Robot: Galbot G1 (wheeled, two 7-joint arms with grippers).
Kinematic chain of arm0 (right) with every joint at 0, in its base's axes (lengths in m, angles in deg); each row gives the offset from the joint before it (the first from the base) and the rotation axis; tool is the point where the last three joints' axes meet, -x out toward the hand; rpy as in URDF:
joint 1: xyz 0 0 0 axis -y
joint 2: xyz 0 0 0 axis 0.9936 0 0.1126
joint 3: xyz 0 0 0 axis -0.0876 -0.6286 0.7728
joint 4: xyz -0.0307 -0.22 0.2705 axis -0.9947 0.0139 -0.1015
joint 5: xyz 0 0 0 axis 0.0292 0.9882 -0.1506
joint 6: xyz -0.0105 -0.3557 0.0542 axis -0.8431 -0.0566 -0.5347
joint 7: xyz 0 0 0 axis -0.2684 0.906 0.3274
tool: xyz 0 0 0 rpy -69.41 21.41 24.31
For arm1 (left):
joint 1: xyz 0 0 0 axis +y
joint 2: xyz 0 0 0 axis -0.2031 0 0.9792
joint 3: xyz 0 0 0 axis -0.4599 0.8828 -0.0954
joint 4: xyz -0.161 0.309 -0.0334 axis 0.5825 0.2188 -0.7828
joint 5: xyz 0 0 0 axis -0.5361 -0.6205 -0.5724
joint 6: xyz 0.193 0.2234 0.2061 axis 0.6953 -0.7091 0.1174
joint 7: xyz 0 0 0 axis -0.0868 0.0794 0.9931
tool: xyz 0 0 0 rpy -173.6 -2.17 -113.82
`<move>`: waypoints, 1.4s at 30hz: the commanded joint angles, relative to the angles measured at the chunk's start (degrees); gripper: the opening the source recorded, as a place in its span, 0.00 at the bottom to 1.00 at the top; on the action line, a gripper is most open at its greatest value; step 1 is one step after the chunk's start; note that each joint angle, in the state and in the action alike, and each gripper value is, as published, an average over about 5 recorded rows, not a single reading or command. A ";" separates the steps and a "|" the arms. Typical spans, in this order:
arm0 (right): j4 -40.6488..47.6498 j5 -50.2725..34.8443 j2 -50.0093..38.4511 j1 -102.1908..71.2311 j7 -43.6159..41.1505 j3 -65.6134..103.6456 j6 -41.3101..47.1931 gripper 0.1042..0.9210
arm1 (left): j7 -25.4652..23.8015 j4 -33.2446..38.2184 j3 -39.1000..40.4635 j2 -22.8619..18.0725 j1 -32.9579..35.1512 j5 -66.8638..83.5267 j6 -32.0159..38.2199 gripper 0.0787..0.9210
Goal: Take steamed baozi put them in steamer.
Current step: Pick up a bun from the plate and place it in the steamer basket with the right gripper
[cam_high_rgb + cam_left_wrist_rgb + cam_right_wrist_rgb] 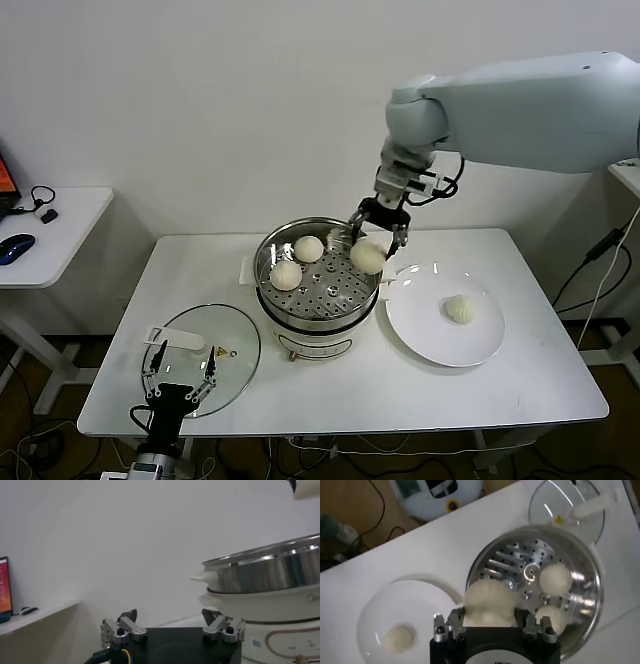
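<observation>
Nearest us, our left gripper (180, 374) idles with jaws wide by the glass lid (222, 352). Our right gripper (379, 232) holds 1 baozi (368, 254) above the steamer (318, 300) rim; 2 sit inside, 1 on the plate (420, 325).

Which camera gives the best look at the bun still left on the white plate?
The head view: the bun sits in full sight on the plate, nothing covering it. The right wrist view also shows it, but near the edge. The left wrist view does not show it.
</observation>
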 commanded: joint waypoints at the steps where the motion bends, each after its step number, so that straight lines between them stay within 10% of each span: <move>1: 0.72 9.02 5.66 -8.59 5.89 3.14 -5.12 0.68 | -0.02 -0.10 -0.04 -2.34 -0.09 0.75 -0.05 0.88; 29: 15.64 12.00 12.62 -22.34 6.66 5.71 -5.18 0.71 | -0.04 -1.44 -0.97 -2.33 -1.08 0.26 0.10 0.88; 42: 16.44 9.44 11.24 -19.88 5.77 5.45 -7.29 0.88 | -0.15 -1.14 -0.99 -2.45 -0.83 -0.15 0.11 0.88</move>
